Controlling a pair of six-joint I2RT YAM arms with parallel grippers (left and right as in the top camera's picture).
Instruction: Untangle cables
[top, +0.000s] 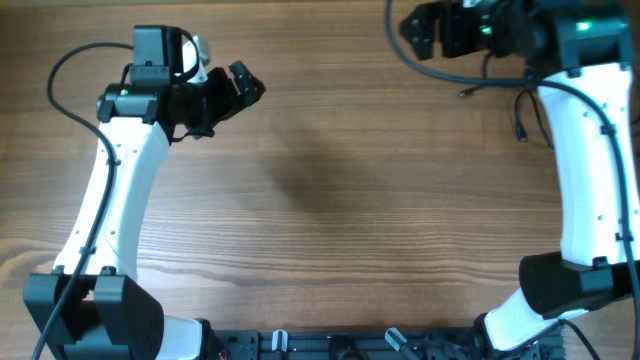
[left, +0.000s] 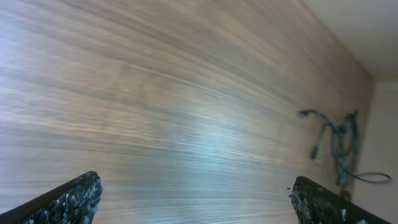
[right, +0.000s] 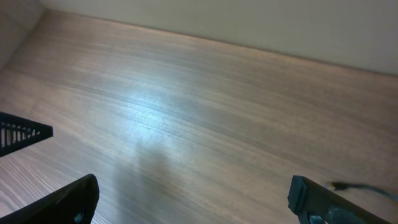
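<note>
Wood-grain surface logged: matte brown, fine straight streaks, soft glare patch mid-field. Counted two white arms with black joints, one per side.

Found cables lying on the surface at the far right, just beside the right arm's upper link and well apart from the left pincer. Noted as thin black flexible cords, loosely looped and crossing one another; seen from the left wrist as one small tangled cluster. Counted two plug-tipped ends overhead; could not count the separate cords.

Left pincer: spread wide, gripping nothing, bare surface between. Recorded its two fingers as black, rough, speckled wedges.

Right pincer: also spread wide, nothing held. Spotted one thin cord tip on the surface just beside its right-hand finger; contact not resolvable. Noted one black lattice-patterned piece at the left edge of the right wrist view; could not identify.
</note>
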